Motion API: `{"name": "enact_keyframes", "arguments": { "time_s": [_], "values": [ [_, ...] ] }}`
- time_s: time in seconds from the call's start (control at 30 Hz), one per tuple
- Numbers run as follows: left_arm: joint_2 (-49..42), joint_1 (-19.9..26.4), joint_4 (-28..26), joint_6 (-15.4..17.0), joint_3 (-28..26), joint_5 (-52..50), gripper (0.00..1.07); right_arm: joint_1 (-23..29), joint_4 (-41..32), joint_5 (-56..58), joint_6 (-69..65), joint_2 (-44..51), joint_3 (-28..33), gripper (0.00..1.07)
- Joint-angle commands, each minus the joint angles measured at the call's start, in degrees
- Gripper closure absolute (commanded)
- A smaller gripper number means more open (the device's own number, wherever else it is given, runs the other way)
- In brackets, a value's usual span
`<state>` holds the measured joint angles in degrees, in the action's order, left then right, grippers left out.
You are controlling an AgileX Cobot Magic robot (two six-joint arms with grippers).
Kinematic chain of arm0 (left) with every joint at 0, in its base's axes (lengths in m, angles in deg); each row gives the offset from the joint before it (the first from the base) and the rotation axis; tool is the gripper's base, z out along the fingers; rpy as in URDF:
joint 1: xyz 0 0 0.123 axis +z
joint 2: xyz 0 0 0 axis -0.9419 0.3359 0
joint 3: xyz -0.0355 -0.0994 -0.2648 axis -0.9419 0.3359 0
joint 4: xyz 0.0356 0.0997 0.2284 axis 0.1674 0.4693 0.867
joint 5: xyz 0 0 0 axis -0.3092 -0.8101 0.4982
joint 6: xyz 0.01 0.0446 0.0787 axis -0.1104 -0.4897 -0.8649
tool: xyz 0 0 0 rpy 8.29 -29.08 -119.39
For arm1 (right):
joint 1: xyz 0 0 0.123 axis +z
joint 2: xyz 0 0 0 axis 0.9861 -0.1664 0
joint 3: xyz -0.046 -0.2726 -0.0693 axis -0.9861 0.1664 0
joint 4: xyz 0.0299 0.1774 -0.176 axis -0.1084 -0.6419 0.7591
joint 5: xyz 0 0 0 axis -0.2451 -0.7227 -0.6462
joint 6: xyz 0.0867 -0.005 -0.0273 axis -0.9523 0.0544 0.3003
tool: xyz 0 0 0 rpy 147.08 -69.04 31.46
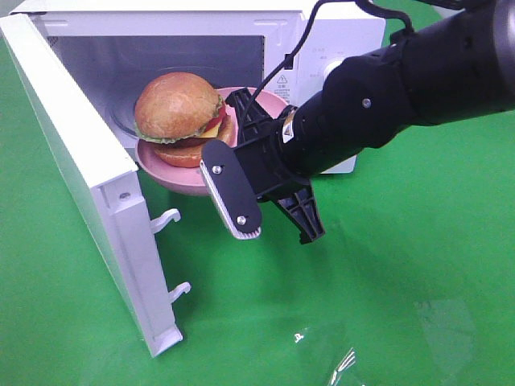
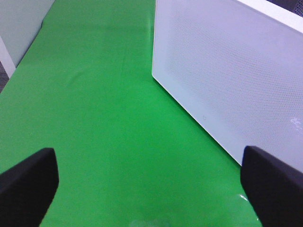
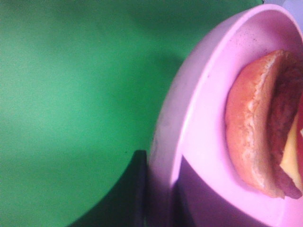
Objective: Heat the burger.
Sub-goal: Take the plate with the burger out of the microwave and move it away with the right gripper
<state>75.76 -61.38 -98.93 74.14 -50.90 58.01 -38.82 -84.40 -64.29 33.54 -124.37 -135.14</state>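
While the plate hangs at the oven mouth, status as follows:

burger: fist-sized hamburger, glossy golden-brown domed bun, green lettuce, yellow cheese, dark patty; sits on the round pink plastic plate, at the threshold of the cavity, partly inside, clear of the counter.
plate: near rim sticks out past the opening; far edge looks to be over the glass turntable, can't confirm it rests there.
right gripper: jaws nearly closed, pinching the plate rim on the side away from the door; right wrist view shows rim and lower bun right at the fingers. Burger itself not touched, just beside the jaws.
left gripper: jaws wide open, empty, over the green counter cloth, beside the white perforated microwave side panel; well apart from the burger.
microwave: white boxy oven, white door swung fully open.
step: loading, plate going in.
next: push plate deeper until centred on turntable, lower, release rim, back out, then shut door. Judgement only.
risk: plate tilts if pinch slips.
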Motion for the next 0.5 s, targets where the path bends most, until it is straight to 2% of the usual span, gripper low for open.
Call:
{"name": "enact_keyframes", "arguments": {
  "time_s": [0.03, 0.5],
  "values": [
    [-0.29, -0.4, -0.34, 0.29, 0.23, 0.06, 0.1, 0.8, -0.52, -5.44, -0.63, 2.64, 1.49, 1.07],
    [-0.29, -0.4, -0.34, 0.29, 0.23, 0.06, 0.1, 3.44, -0.11, -9.91, -5.27, 10.43, 12.43, 1.07]
  ]
}}
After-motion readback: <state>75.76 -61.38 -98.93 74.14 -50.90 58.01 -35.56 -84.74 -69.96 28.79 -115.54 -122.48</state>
